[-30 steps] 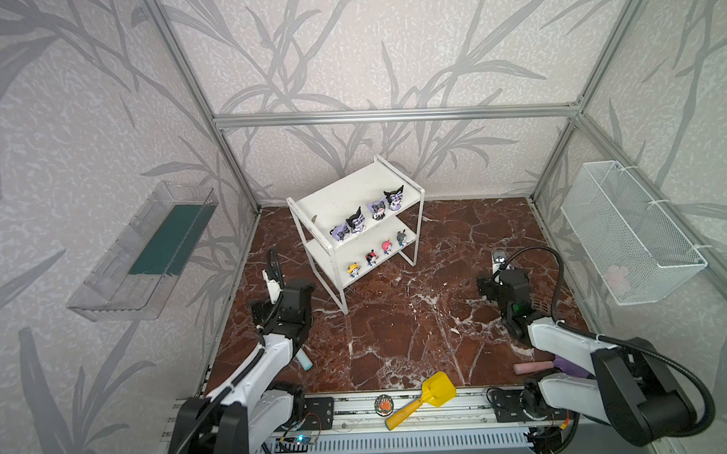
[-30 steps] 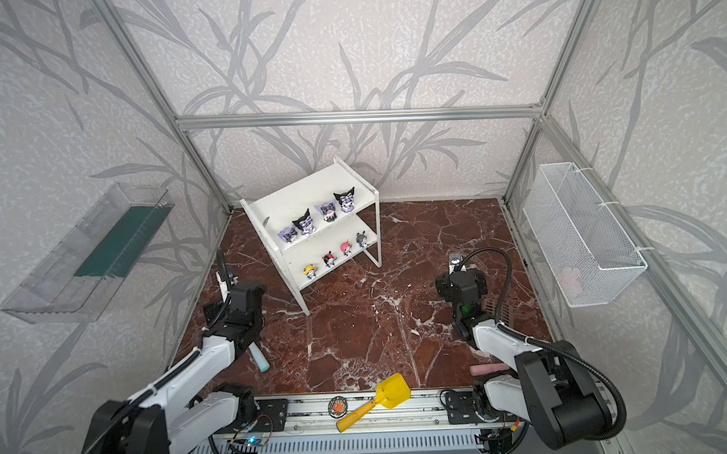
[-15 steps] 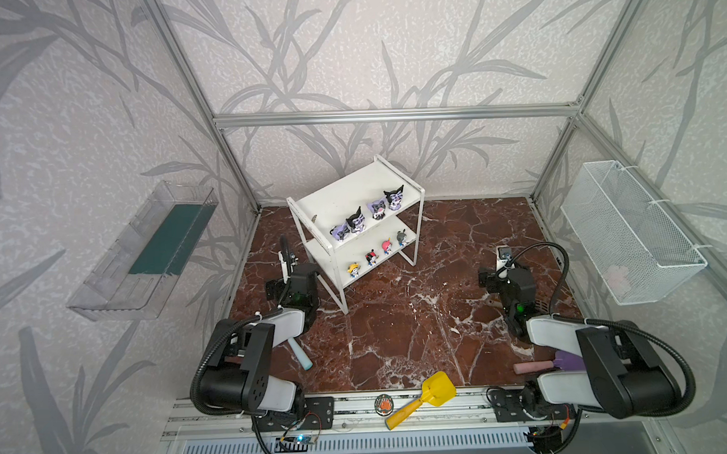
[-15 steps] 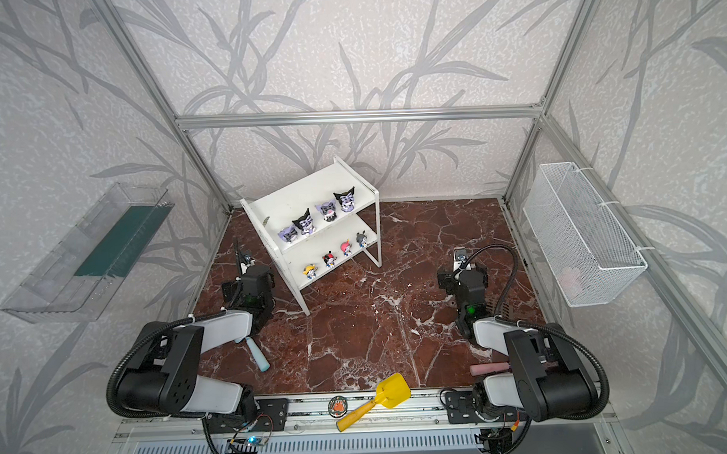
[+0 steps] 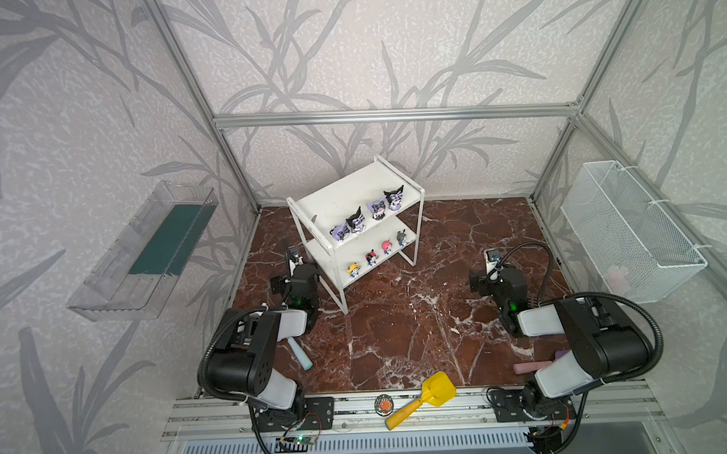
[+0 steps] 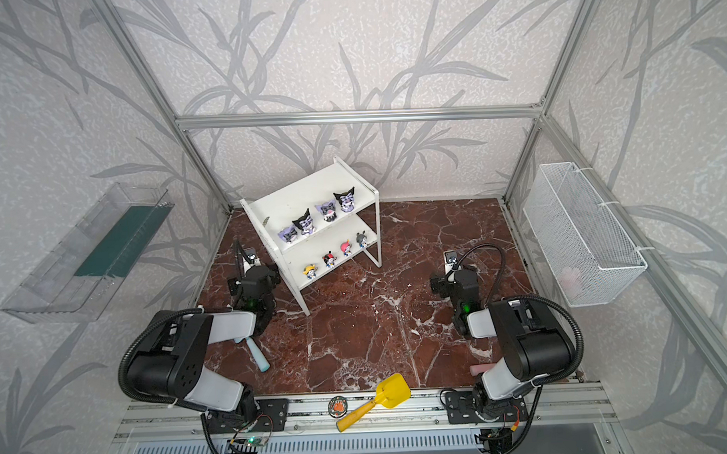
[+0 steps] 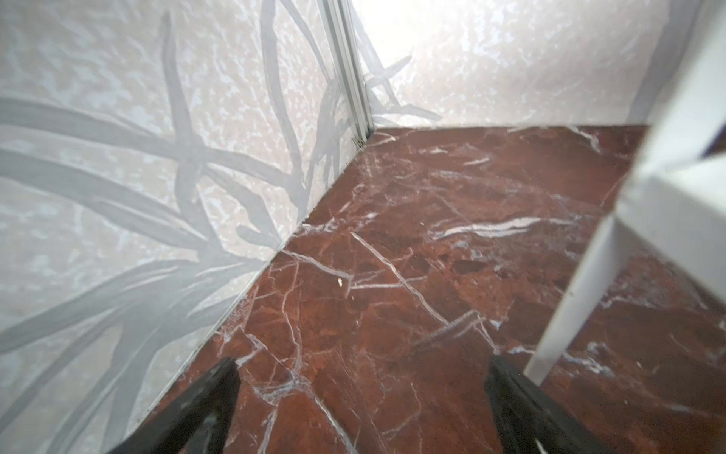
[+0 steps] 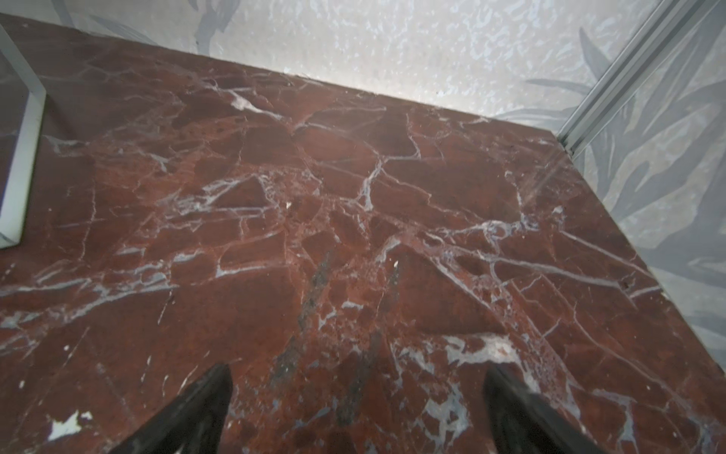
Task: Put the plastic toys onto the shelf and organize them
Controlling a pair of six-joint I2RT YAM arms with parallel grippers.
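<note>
On the white shelf (image 5: 344, 195) at the back of the marble floor (image 5: 398, 318) I count all eight plastic toys (image 5: 356, 222). Four purple-and-black ones stand in a row on the upper board. Four smaller ones line the front edge of the lower board, with yellow, red-black, pink and grey heads from left to right. Their faces are too small for me to read.

Both arms are folded low, and in both top views the wrist housings cover the gripper tips, so I go by the wrist cameras. The left gripper (image 7: 363, 365) has its jaws spread wide over bare marble. A shelf leg (image 7: 569, 306) is close beside one fingertip (image 7: 506, 377); I cannot tell whether they touch. The right gripper (image 8: 358, 370) is equally wide, well apart from the shelf, and only its tips show.

A teal cylinder (image 5: 300, 357) lies half under the left arm (image 5: 250, 356), and the right arm (image 5: 598, 340) partly hides a pink cylinder (image 5: 531, 367). Something pale sits in the wire basket (image 5: 628, 227); I cannot make it out.
</note>
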